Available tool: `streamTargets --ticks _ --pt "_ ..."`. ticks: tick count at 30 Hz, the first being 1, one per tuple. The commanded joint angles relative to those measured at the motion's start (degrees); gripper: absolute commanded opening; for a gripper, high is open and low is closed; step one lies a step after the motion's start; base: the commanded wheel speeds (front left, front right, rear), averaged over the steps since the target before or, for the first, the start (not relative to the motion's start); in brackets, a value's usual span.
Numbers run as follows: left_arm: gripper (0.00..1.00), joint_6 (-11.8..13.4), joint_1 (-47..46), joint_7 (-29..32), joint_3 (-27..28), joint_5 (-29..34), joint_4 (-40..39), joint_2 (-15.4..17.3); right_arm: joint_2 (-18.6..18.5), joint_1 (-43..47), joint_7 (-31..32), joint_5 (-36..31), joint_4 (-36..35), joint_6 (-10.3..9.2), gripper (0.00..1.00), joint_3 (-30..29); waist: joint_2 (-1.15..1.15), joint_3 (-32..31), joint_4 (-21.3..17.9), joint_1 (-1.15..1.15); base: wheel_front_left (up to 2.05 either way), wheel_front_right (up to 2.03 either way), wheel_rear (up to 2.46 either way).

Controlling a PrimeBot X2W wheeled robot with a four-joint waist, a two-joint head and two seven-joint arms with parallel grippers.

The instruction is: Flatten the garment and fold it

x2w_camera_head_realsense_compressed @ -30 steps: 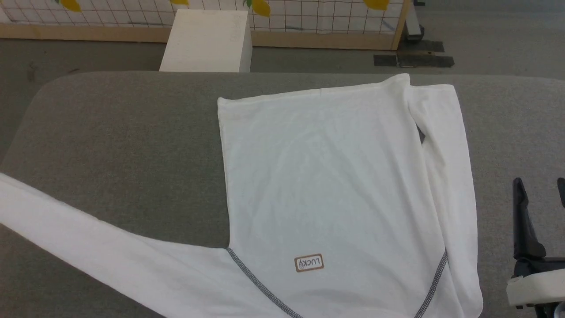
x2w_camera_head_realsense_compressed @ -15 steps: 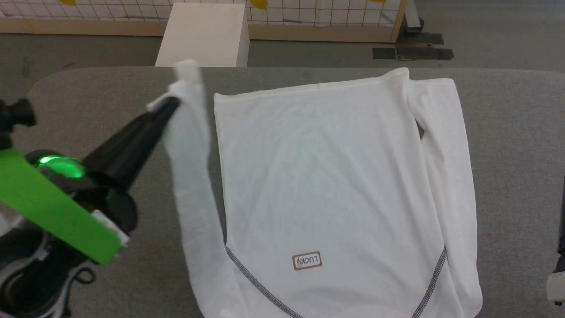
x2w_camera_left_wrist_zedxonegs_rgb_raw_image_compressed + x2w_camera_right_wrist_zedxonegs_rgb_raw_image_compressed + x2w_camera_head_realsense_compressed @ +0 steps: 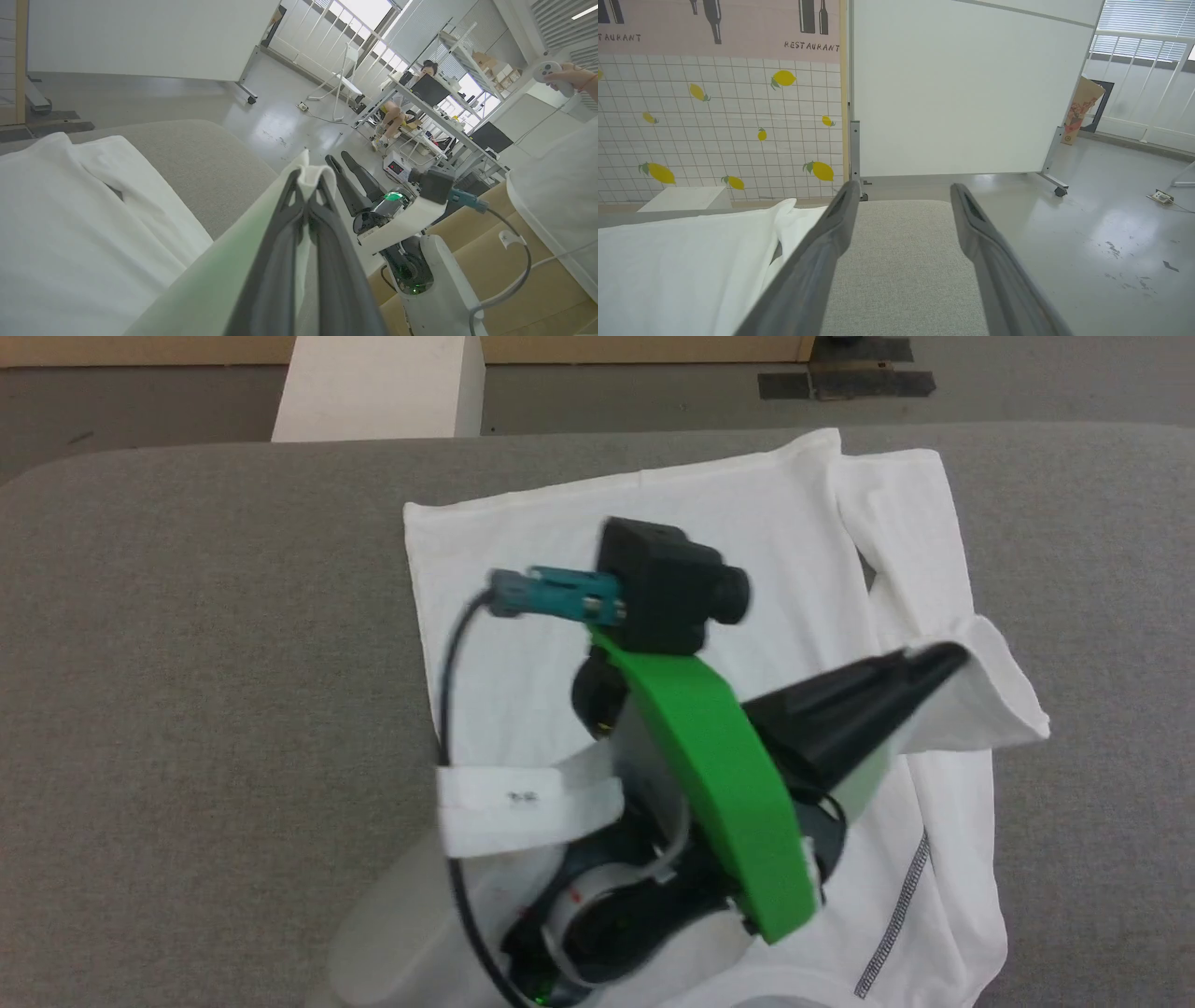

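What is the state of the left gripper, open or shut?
Shut: the left gripper grips the garment. In the left wrist view its fingers press together with white sleeve fabric pinched at their tips.

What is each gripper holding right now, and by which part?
The left gripper is shut on the shirt, pinching the end of one sleeve. The right gripper is open and holds nothing.

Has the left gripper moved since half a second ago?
Yes. The left gripper, shut on the garment's sleeve, has swung rightward from below the white box across the garment's body.
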Motion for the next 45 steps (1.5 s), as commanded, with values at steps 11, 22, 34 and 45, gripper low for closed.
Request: streamTargets --ticks 11,22,34,45 --pt "0.00 -6.38 0.67 -9.71 -13.56 8.22 32.09 -4.20 0.05 -2.48 -0.95 1.70 0.68 -0.09 1.00 0.78 0.00 7.96 -7.64 0.00 0.00 0.00 0.00" --pt "1.00 -8.65 -2.25 -16.36 -19.63 5.47 49.28 -4.61 0.05 -3.78 -2.57 1.49 3.61 -0.09 1.00 3.58 0.00 9.01 -11.20 0.00 0.00 0.00 0.00" --pt "1.00 -6.96 -8.50 -26.47 -14.71 2.91 40.46 -2.71 0.05 -1.23 -0.72 -0.31 3.29 -0.09 1.00 3.65 0.00 -0.61 -5.10 0.00 0.00 0.00 0.00" --pt "1.00 7.43 -0.74 -39.51 -1.41 10.29 23.99 16.92 0.05 0.47 -0.04 0.05 3.40 -0.09 1.00 5.95 0.00 -4.21 -1.51 0.00 0.00 0.00 0.00"
